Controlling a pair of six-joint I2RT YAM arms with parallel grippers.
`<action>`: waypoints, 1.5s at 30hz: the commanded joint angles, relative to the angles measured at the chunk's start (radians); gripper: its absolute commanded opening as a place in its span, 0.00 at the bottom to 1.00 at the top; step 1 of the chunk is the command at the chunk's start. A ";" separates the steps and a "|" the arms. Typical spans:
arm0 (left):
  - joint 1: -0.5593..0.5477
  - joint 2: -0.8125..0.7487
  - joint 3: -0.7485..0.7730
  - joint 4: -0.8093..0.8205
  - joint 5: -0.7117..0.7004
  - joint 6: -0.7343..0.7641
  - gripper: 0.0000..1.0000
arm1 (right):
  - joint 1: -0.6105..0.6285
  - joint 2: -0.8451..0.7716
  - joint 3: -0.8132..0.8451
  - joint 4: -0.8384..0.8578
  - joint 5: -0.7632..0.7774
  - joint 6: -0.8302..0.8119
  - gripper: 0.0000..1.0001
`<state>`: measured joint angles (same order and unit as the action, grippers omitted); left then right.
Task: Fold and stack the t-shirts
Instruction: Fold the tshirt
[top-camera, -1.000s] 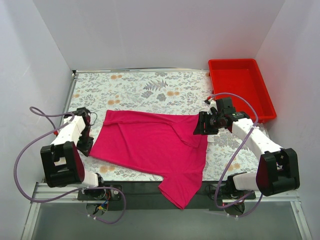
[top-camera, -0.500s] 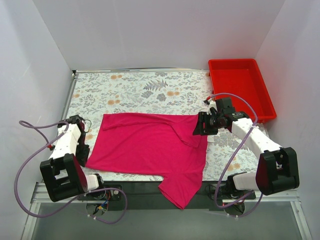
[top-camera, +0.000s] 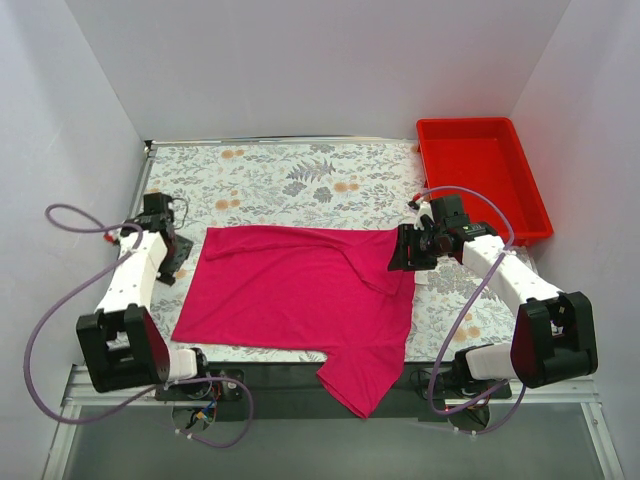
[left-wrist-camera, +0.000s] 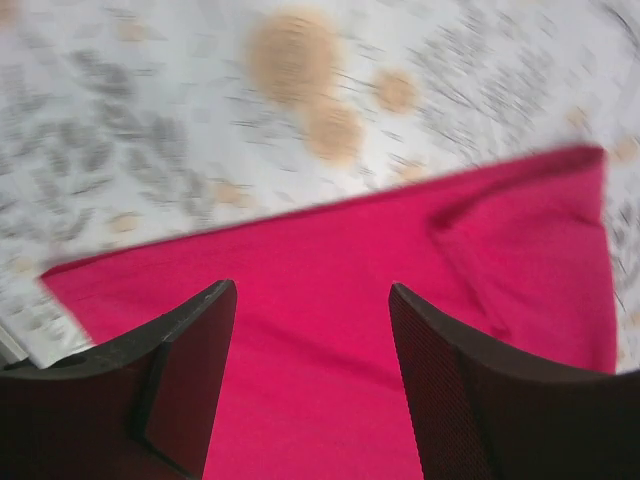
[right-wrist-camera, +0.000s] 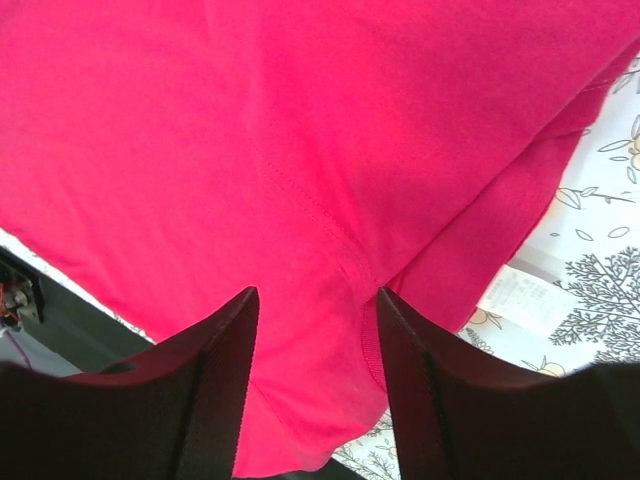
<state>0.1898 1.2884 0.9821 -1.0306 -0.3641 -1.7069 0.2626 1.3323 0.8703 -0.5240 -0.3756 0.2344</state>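
From overhead, the left claw (top-camera: 172, 256) hangs near the worktop's (top-camera: 280, 180) left edge, just beside the far-left corner of the t-shirt (top-camera: 300, 290). That view is too small for me to judge the jaws. The left wrist camera settles it: the two dark fingers (left-wrist-camera: 180, 380) stand apart with nothing pinched between them. Past them I see the shirt's left edge running across the flowered worktop. That picture is blurred, so I cannot read any finer detail of the cloth.

The magenta t-shirt lies spread flat over the near half of the worktop, roughly in the middle. The top camera shows one part of it hanging over the near edge, towards the right. It also shows a fold line running across the right side of the shirt.

The right claw (top-camera: 402, 250) sits over the shirt's right edge. Its wrist camera shows what the overhead hides. The claw (right-wrist-camera: 317, 295) is spread, with no cloth gripped, and a stitched seam runs under the gap. A small white slip (right-wrist-camera: 525, 300) lies on the worktop just beside the cloth; I cannot tell what it is.

The red bin (top-camera: 437, 168) stands at the far right corner, well apart from the shirt, and appears only in the top view.
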 joint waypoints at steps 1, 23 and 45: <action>-0.122 0.115 0.065 0.234 0.111 0.136 0.59 | 0.001 -0.012 0.041 -0.005 0.043 0.014 0.48; -0.176 0.387 0.010 0.575 0.220 0.257 0.49 | 0.006 -0.019 -0.001 0.005 0.030 0.025 0.38; -0.176 0.376 0.046 0.581 0.109 0.355 0.19 | 0.318 0.146 0.148 -0.010 0.282 -0.190 0.37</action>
<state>0.0101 1.6779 0.9852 -0.4694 -0.2249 -1.3804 0.5167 1.4506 0.9508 -0.5289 -0.1928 0.1139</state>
